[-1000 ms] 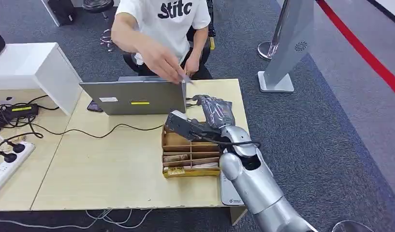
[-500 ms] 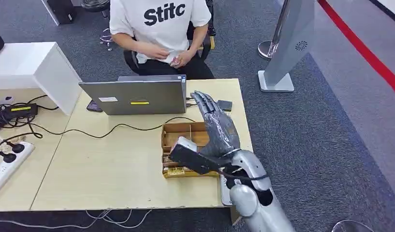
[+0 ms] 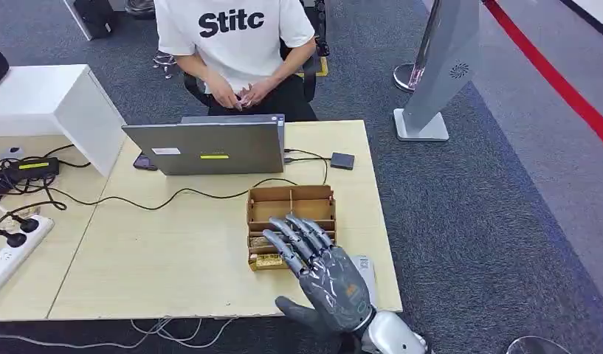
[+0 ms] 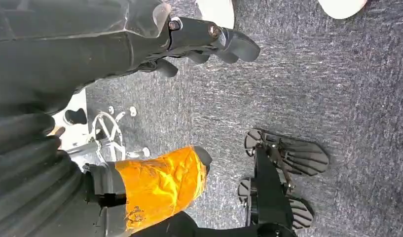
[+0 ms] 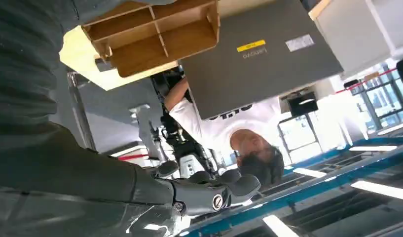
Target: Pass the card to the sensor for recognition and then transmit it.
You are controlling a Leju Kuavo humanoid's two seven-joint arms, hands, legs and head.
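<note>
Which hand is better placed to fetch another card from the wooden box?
Right, most likely. The right hand hovers open just over the divided wooden box on the table, while the left hand hangs low over the carpet.

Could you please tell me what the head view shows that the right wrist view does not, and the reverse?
Head view alone: the right hand from above, fingers spread and holding nothing, the small black sensor past the wooden organiser box, and the power strip. Right wrist view alone: ceiling lights and windows. Both share the box, the grey laptop and the seated person.
</note>
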